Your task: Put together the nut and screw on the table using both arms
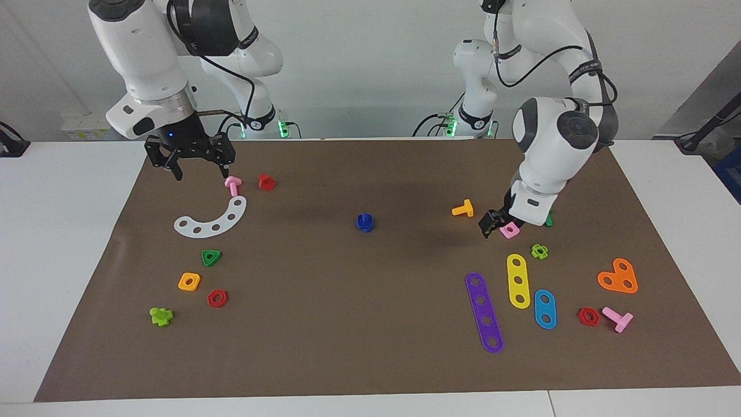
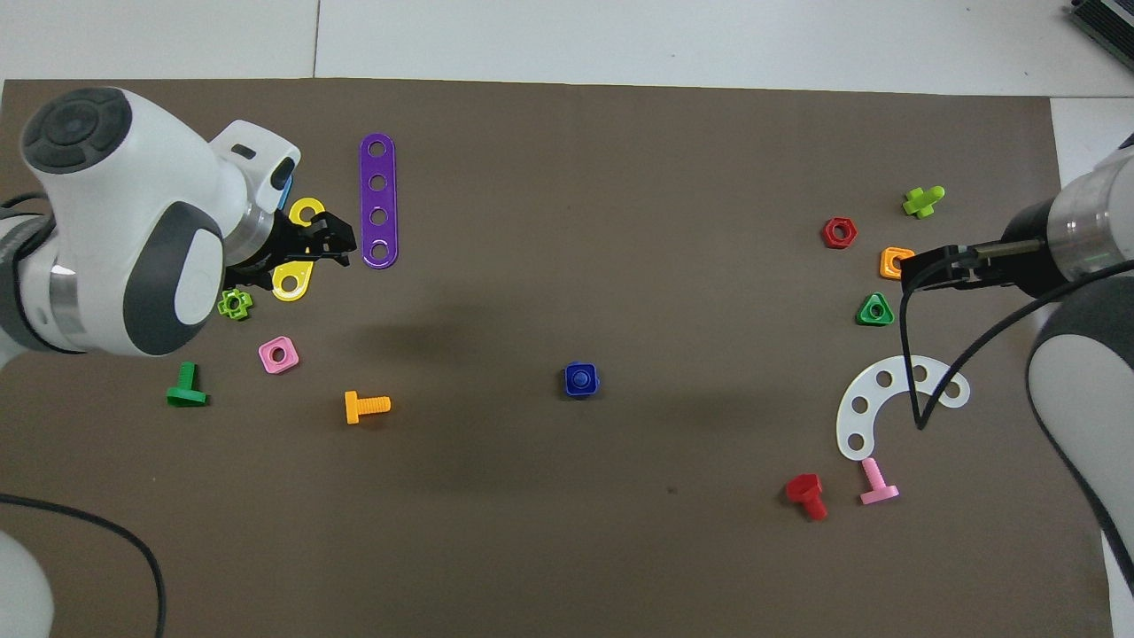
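The dark-blue nut (image 1: 365, 218) (image 2: 570, 380) sits on the dark-blue screw (image 1: 365, 227) (image 2: 581, 378) as one small stack, standing free in the middle of the brown mat (image 1: 370, 336) on the table. No gripper touches it. My left gripper (image 1: 495, 225) (image 2: 301, 248) hangs open and holds nothing, over the mat toward the left arm's end, above the pink square nut (image 1: 510, 230) and the yellow strip (image 1: 518, 280). My right gripper (image 1: 201, 172) (image 2: 917, 266) waits open and raised toward the right arm's end, above a pink bolt (image 1: 233, 185).
Scattered toy parts lie at both ends of the mat. Toward the left arm's end: orange bolt (image 1: 463, 208), purple strip (image 1: 484, 312), blue strip (image 1: 545, 308), orange heart plate (image 1: 618, 276). Toward the right arm's end: white curved strip (image 1: 213, 219), green triangular nut (image 1: 211, 257), orange nut (image 1: 189, 281).
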Available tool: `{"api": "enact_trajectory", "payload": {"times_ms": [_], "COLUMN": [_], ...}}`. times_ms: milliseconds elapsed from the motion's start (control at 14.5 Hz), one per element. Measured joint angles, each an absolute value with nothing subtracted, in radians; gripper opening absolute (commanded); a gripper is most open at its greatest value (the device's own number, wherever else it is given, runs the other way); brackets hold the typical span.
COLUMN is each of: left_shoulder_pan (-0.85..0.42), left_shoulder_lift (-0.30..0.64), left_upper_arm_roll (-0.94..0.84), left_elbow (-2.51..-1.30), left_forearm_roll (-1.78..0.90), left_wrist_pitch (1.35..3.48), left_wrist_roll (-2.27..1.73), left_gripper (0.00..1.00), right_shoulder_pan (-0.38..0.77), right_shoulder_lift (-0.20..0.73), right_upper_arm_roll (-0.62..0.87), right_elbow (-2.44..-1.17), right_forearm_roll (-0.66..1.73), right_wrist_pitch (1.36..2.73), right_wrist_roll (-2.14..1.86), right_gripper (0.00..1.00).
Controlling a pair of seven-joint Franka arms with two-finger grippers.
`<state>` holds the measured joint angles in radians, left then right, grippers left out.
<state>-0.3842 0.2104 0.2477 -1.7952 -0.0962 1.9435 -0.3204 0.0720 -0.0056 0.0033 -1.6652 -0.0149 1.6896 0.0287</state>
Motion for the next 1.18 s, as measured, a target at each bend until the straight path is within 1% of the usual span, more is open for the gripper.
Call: {"api": "enact_trajectory", "payload": {"times_ms": [138,346,484,692,830,899,1038,1176], "left_shoulder_pan": [-0.311,-0.214,-0.183,-0.176,-0.177,-0.178,-0.178,-0.178], "left_shoulder_lift": [0.17,0.109,0.066,-0.016,-0.066,-0.079,-0.083,-0.082], "left_upper_arm_roll": [0.249,0.25,0.25,0.247,0.238,0.233,0.223,0.212], "left_elbow": [-1.844,-1.87,-1.874,-1.87,-1.832,-1.791,-1.7,-1.643], "left_forearm_roll": [-0.086,-0.041,-0.01,0.018,0.067,0.081,0.088,0.088], "left_wrist_pitch": [1.928,1.858,1.818,1.784,1.705,1.648,1.55,1.488], "left_wrist_roll": [-0.218,-0.104,-0.071,-0.058,-0.054,-0.053,-0.051,-0.051], "left_gripper": [1.0,1.0,1.0,1.0,1.0,1.0,1.0,1.0], "right_shoulder_pan": [0.072,0.072,0.072,0.072,0.072,0.072,0.072,0.072], "right_shoulder_lift": [-0.006,-0.006,-0.006,-0.006,-0.006,-0.006,-0.006,-0.006], "right_upper_arm_roll": [0.003,0.004,0.004,0.004,0.004,0.004,0.004,0.005], "right_elbow": [-1.665,-1.665,-1.664,-1.66,-1.655,-1.65,-1.646,-1.646], "right_forearm_roll": [0.0,0.001,0.001,0.0,-0.002,-0.002,-0.002,-0.002], "right_wrist_pitch": [1.688,1.688,1.688,1.689,1.693,1.694,1.694,1.694], "right_wrist_roll": [0.029,0.029,0.029,0.029,0.029,0.028,0.028,0.028], "right_gripper": [1.0,1.0,1.0,1.0,1.0,1.0,1.0,1.0]}}
